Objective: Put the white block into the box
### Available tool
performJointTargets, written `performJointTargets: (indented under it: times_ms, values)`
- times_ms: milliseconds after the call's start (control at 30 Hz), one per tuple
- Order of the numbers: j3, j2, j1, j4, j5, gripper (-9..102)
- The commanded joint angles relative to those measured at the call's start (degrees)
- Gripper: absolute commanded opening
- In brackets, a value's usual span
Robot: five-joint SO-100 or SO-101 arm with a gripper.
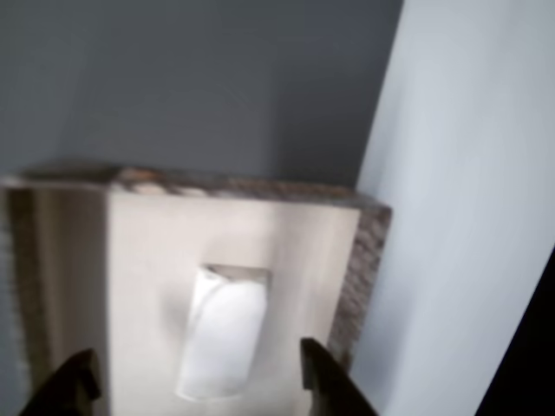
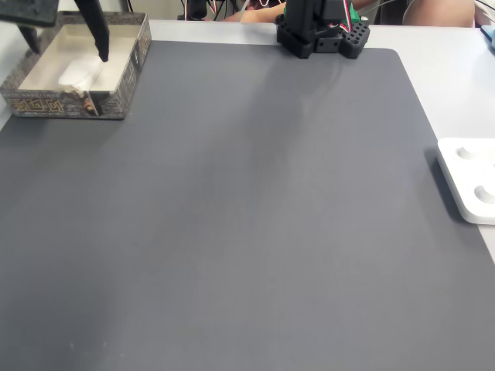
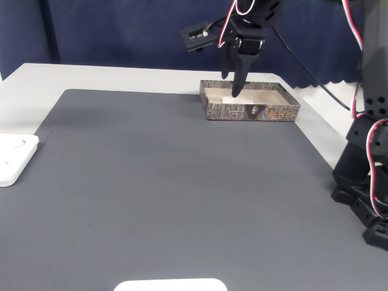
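The white block (image 1: 221, 334) lies on the pale floor of the box (image 1: 360, 260), free of both fingers. My gripper (image 1: 198, 360) hangs open above it, one dark fingertip on each side of the block and well apart from it. In a fixed view the box (image 2: 69, 104) sits at the mat's far left corner, with the block (image 2: 77, 73) inside and the gripper (image 2: 69, 54) over it. In another fixed view the gripper (image 3: 233, 85) points down into the box (image 3: 251, 112), where a bit of the block (image 3: 228, 100) shows.
A flat white device with round dimples (image 2: 468, 178) lies at the mat's right edge, seen at the left in the other fixed view (image 3: 12, 154). A white object (image 3: 170, 284) sits at the near edge. The arm's base (image 2: 321, 31) stands beside the grey mat (image 2: 247, 216).
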Motion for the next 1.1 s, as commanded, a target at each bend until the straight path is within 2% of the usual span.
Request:
performJointTargets:
  times_ms: [0,433,700,967,1067]
  values:
    - [2.2,9.05,-2.9,0.35,-2.46,33]
    - [14.59,24.87,-9.23,2.72,-9.05,33]
    - [30.5,38.32,-22.76,-1.85,-20.3,34]
    - [38.5,47.11,-33.49,-4.31,-29.0,34]
    - [41.66,50.1,-37.44,-6.15,-34.01,31]
